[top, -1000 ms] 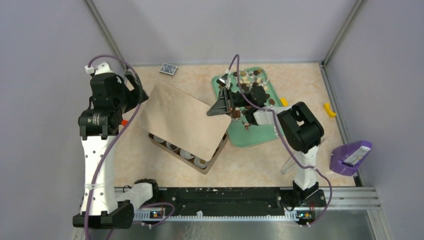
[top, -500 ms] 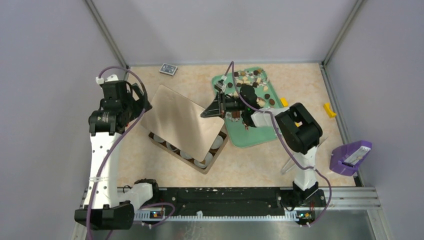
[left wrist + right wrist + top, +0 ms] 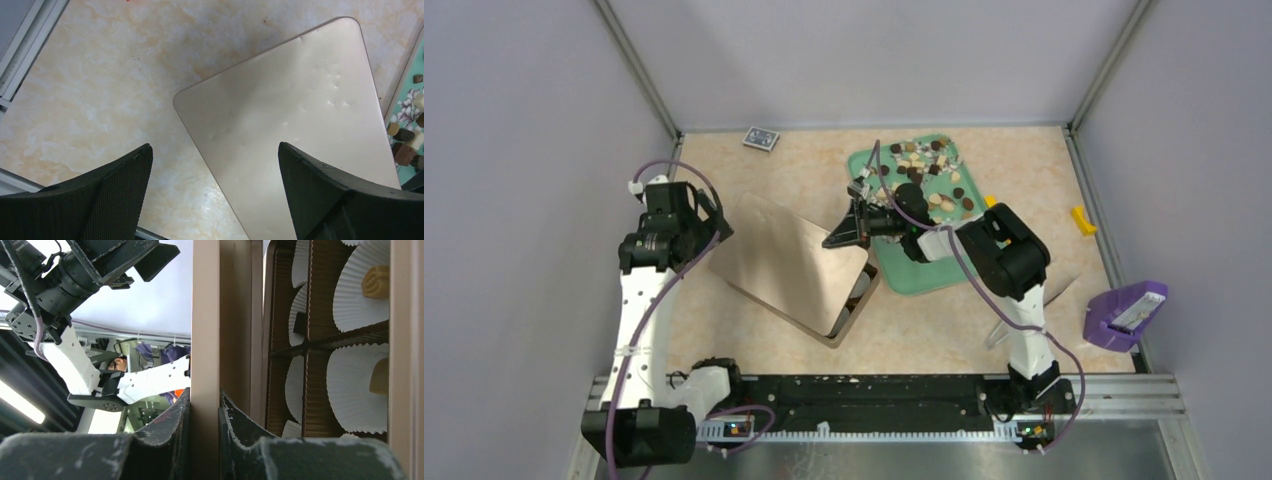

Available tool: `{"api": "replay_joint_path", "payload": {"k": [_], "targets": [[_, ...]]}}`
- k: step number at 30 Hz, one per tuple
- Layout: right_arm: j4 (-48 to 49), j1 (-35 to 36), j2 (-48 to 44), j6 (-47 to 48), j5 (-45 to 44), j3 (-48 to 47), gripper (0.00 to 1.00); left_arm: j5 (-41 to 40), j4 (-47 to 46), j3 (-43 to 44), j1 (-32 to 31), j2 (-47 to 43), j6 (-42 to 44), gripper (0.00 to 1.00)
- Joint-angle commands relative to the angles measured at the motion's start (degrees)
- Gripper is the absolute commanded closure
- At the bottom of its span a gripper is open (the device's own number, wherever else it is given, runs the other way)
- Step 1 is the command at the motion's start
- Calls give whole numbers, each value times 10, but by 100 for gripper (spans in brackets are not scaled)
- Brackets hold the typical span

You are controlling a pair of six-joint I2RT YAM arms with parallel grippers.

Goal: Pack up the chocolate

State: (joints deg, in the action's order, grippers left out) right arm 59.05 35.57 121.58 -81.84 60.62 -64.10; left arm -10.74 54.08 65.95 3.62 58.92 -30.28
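Pinching the lid (image 3: 789, 262) edge, the right gripper (image 3: 204, 400) holds it over the box (image 3: 856, 312); the left gripper (image 3: 214, 147) hangs spread above the lid. Lid: smooth tan metal, rounded corners, faint dents. Chocolate (image 3: 929, 170) lies loose on the green tray (image 3: 919, 275) right of the box; some sits in pleated paper cups (image 3: 350, 305) inside it. Pieces are probably light, hard, easily marred: grip one across its sides.

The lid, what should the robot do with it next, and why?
Probably the right gripper should ease the lid down flat onto the box. Its jaws pinch the lid's edge, the lid sits tilted, and paper cups show in the gap under that raised side.
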Motion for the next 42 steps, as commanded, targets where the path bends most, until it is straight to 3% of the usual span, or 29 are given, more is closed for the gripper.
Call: {"api": "replay_joint_path", "payload": {"k": [1, 9, 13, 24, 30, 42], "targets": [[21, 8, -6, 10, -3, 1, 100, 31, -54, -18, 12, -14, -14, 1], [3, 8, -2, 15, -9, 10, 100, 58, -65, -58, 15, 2, -11, 1], [62, 8, -13, -36, -9, 26, 100, 61, -66, -69, 18, 4, -10, 1], [100, 11, -61, -82, -19, 37, 100, 55, -69, -64, 24, 1, -9, 1], [65, 18, -75, -62, -21, 40, 100, 50, -64, -60, 28, 1, -5, 1], [125, 21, -52, -85, -39, 87, 100, 67, -68, -85, 31, 5, -4, 1]]}}
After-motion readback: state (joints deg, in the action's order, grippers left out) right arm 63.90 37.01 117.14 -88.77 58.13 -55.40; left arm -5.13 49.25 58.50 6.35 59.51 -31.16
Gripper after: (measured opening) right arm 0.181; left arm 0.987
